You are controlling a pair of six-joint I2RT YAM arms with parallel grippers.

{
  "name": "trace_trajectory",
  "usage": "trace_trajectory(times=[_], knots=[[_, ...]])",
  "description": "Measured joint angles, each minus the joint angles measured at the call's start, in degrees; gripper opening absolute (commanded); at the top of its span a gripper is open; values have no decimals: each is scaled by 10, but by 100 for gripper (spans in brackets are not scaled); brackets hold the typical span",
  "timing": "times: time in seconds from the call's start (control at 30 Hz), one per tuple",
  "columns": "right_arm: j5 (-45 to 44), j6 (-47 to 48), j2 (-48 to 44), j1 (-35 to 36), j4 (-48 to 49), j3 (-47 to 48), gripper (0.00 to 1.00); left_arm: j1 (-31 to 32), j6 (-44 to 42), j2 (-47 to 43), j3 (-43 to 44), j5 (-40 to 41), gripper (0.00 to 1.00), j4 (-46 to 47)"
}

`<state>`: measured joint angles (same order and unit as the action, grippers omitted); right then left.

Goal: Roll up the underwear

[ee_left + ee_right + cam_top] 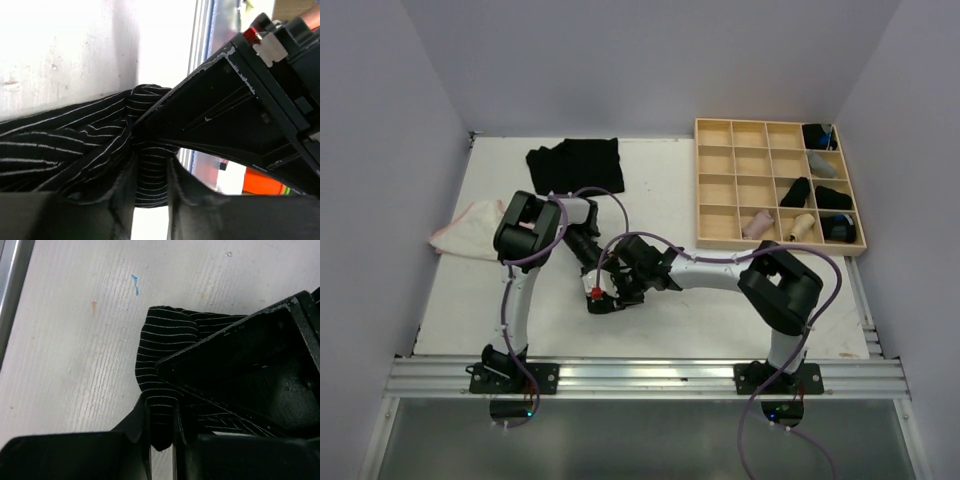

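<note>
underwear (pixel 170 335): on surface (pixel 75 340)
left fingers (pixel 122 215): opening around its 3 o'clock end
right fingers (pixel 137 427): pinching its 6 o'clock edge

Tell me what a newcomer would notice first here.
In the middle, the left hand and right hand meet, the right pinching a fold of the black pinstriped underwear, the left opening around it. At the far right, a wooden tray holds rolls in its right-hand compartments. A black pile lies behind the hands and a whitish cloth at the left.
</note>
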<state>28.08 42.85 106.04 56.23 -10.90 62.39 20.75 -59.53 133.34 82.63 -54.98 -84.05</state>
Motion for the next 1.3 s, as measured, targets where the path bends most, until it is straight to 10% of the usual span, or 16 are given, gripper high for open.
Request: trace_trajectory(times=[0.33,0.77,1.1,1.3], knots=[[56,-37,17,-15,-36,26,0,-50,24,-125,-4,12,57,124],[234,-189,163,-79,-155,185,0,-169,143,-600,-229,86,58,454],[376,-290,265,-125,-204,261,0,30,54,-810,-489,234,64,478],[420,-317,295,-134,-216,277,0,150,50,-792,-536,314,65,536]])
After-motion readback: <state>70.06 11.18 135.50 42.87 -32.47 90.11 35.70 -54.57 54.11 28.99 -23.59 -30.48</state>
